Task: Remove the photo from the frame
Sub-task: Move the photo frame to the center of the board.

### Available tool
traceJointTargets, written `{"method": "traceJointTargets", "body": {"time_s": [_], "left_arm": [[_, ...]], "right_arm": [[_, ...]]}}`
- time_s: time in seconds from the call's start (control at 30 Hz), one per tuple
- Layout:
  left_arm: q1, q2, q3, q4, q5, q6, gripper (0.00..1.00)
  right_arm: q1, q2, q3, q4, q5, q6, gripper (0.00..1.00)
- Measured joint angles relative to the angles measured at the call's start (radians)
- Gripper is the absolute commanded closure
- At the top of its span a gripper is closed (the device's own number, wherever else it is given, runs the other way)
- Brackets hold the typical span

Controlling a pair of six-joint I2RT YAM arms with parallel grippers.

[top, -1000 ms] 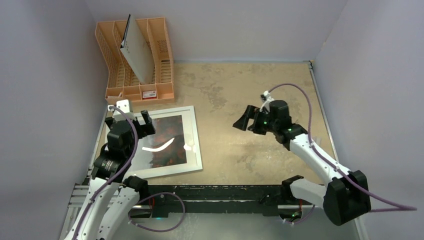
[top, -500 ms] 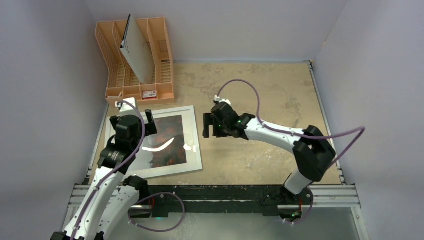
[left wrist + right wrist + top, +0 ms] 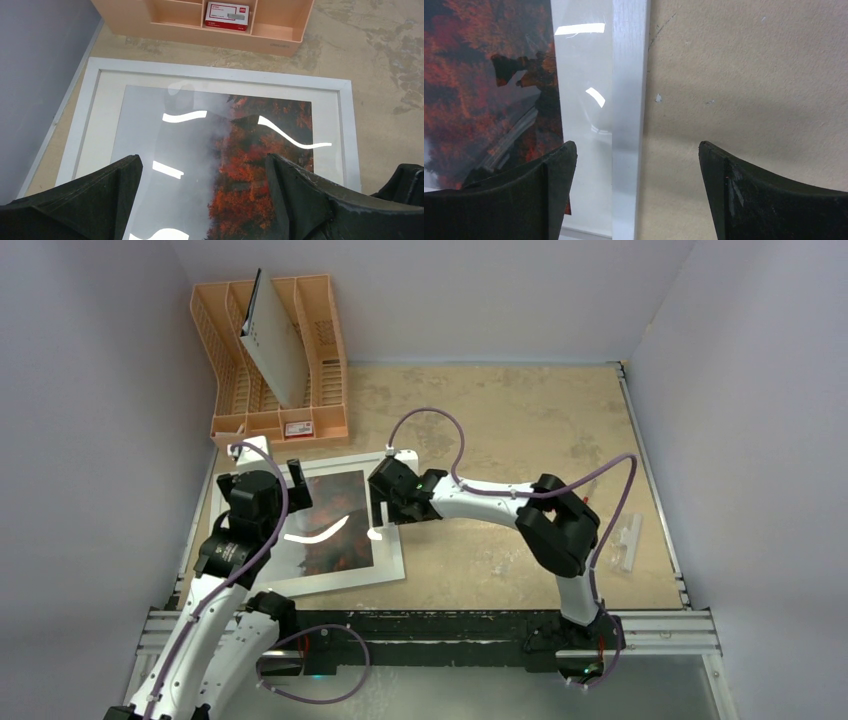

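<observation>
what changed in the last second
The right gripper swung left across the table, from the middle to the right edge of the frame, and now hangs open over its white border. It has not taken hold of anything. The left gripper barely shifted and stays open above the photo. The frame, photo and orange rack lie as before.

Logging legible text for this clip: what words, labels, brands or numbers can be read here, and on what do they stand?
small red-and-white box in the orange rack: printed lines, too small and blurred to read.
photo, frame, leaning board: no text visible.
No other text can be read in any view.
</observation>
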Motion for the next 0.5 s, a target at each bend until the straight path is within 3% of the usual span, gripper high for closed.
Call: {"method": "traceJointTargets", "body": {"time_s": [0.5], "left_arm": [[0.011, 0.004, 0.000, -0.002, 0.007, 0.000, 0.00]], "right_arm": [[0.006, 0.115, 0.114, -0.121, 0.045, 0.014, 0.07]]}}
